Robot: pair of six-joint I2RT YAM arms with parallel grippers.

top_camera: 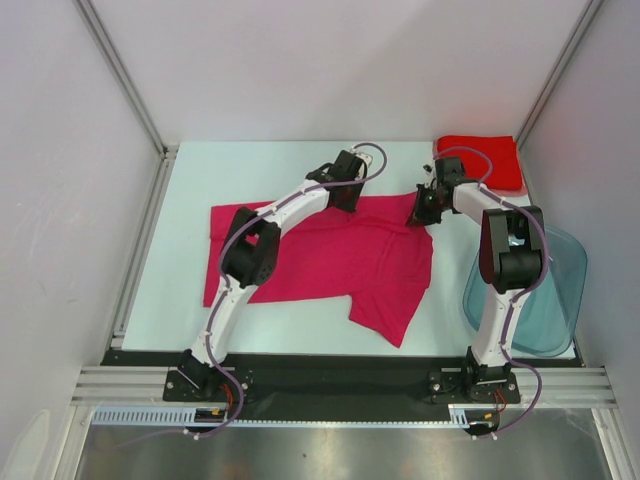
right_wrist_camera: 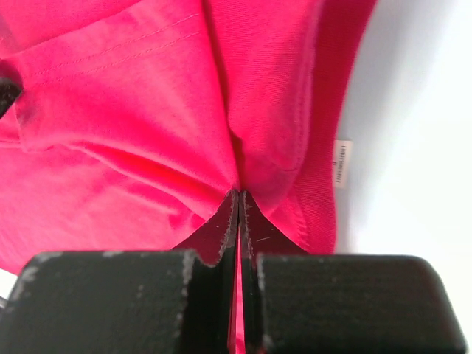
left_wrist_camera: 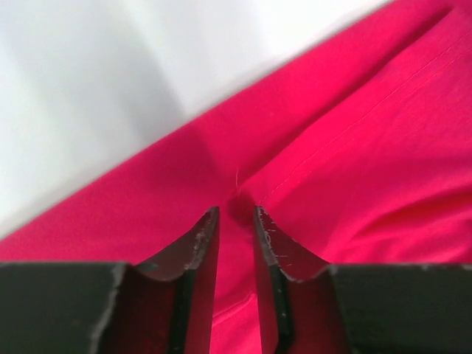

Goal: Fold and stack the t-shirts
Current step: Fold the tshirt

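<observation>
Nearest the arm bases, a sleeve of the soft, plain magenta-pink t-shirt (top_camera: pixel 330 260) points toward the robot. The rest of the shirt lies flat on the pale, smooth table (top_camera: pixel 185 190), with its long axis running left to right. To its right, well apart, the translucent blue-grey plastic tub (top_camera: pixel 560 290) overhangs the table edge.

Both arms reach across the cloth toward its far edge, so most of the magenta-pink t-shirt lies on the near side of their grippers. Any fold would probably draw that edge back toward the robot.

The left tool (top_camera: pixel 345 190) stands near the middle of the far edge. Its black fingers (left_wrist_camera: pixel 200 247) are nearly together, and the knit lies loose beneath their tips, with creases spreading out from there. The right tool (top_camera: pixel 422 208) has the far right corner. Its fingers (right_wrist_camera: pixel 221 228) are pressed tight, with only a thin line of pink fabric between them, beside a stitched band and a small white label (right_wrist_camera: pixel 341 162).

Farthest off, in the far right corner, the brighter red t-shirt (top_camera: pixel 480 160) lies folded into a neat rectangle. It is just beyond the right tool, so the right arm is the nearer one to it.
</observation>
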